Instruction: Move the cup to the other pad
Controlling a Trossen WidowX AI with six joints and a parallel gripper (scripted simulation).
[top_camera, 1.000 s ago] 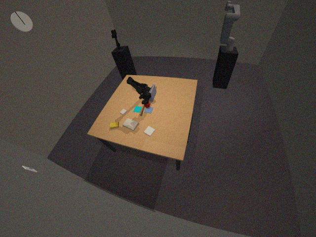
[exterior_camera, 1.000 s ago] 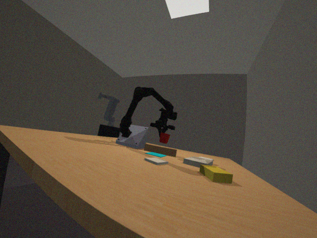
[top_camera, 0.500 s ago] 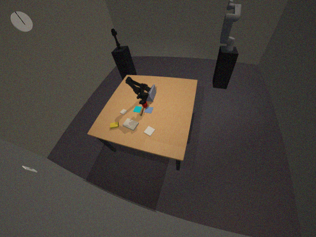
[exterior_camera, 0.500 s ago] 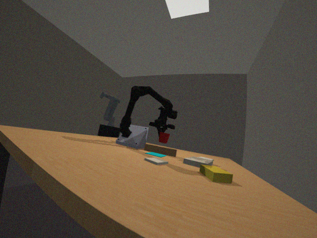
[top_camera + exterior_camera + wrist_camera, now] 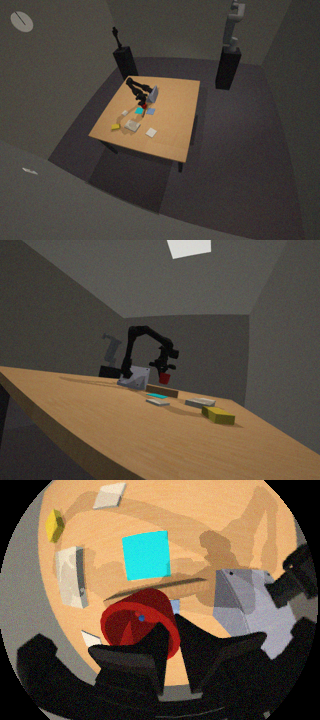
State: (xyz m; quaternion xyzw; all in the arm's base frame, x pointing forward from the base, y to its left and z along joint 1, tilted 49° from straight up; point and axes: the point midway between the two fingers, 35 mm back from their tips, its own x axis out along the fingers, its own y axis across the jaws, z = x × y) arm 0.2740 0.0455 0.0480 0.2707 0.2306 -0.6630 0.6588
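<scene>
One red cup (image 5: 139, 622) hangs upright in my claw (image 5: 172, 652), pinched by its rim so the blue marble (image 5: 142, 618) stays in, cyan pad (image 5: 147, 555) ahead.

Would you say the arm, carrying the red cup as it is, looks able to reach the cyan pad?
Probably yes. The gripper holds the red cup in the air, above the wooden bar, and the cyan pad lies just beyond the bar with nothing standing on it.
</scene>
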